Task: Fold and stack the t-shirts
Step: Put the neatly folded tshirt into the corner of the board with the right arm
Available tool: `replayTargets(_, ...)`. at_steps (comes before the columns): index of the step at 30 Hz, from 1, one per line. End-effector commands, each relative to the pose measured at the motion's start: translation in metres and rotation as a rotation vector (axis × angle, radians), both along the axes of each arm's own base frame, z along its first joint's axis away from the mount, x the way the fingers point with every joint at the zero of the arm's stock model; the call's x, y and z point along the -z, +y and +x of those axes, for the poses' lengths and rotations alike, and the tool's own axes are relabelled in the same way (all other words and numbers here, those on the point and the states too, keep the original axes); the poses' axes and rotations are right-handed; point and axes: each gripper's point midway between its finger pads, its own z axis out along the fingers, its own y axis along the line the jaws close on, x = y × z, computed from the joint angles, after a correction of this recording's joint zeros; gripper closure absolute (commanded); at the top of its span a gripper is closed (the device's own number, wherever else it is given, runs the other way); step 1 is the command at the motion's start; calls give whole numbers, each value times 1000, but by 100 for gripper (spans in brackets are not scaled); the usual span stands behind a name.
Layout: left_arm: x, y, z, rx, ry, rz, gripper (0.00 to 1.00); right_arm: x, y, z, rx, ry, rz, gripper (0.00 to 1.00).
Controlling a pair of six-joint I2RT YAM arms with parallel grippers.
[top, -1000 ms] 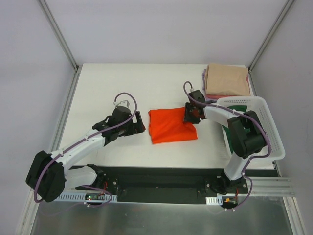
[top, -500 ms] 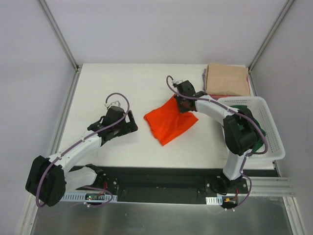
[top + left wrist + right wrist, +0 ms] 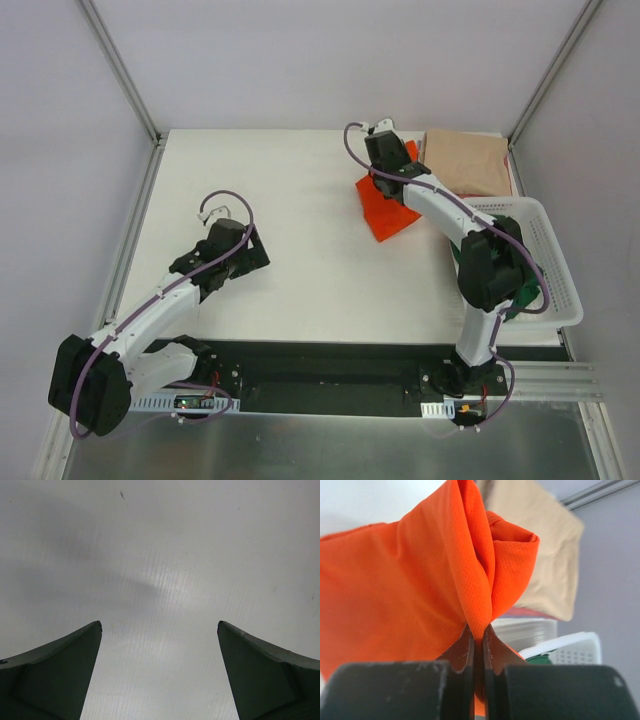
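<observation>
Right wrist view: the right fingers (image 3: pixel 464 649) are clenched on a bunched fold of the orange t-shirt (image 3: pixel 395 590), held near the folded beige t-shirt (image 3: pixel 545 545) at the far right of the surface (image 3: pixel 300 200). The left fingers (image 3: pixel 60 670) are spread wide, grasping nothing.

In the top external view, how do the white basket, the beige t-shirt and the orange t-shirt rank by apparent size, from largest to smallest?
1. white basket
2. beige t-shirt
3. orange t-shirt, bunched up, so less of its cloth shows
</observation>
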Motion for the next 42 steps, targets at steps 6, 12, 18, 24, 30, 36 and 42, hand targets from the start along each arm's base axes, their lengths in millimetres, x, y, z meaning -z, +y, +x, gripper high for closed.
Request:
replayTargets(6, -2, 25, -1, -85, -9, 72, 1, -85, -45, 39, 144, -189, -90, 99)
replayTargets(12, -4, 30, -1, -98, -9, 93, 1, -118, -52, 45, 162, -252, -65, 99)
replayTargets(18, -7, 32, 1, -106, -7, 106, 1, -146, -60, 48, 188, -292, -15, 99)
replayTargets(24, -10, 34, 2, -113, -16, 108, 1, -154, -69, 62, 221, -304, 21, 99)
replayTargets(30, -12, 36, 3, -119, -13, 117, 1, -130, -94, 81, 284, -275, 57, 99)
replayTargets(36, -12, 36, 3, -121, -10, 120, 1, -107, -127, 100, 351, -250, 119, 99)
replayTargets(42, -11, 37, 3, -125, -5, 122, 1, -91, -167, 110, 431, -243, 111, 99)
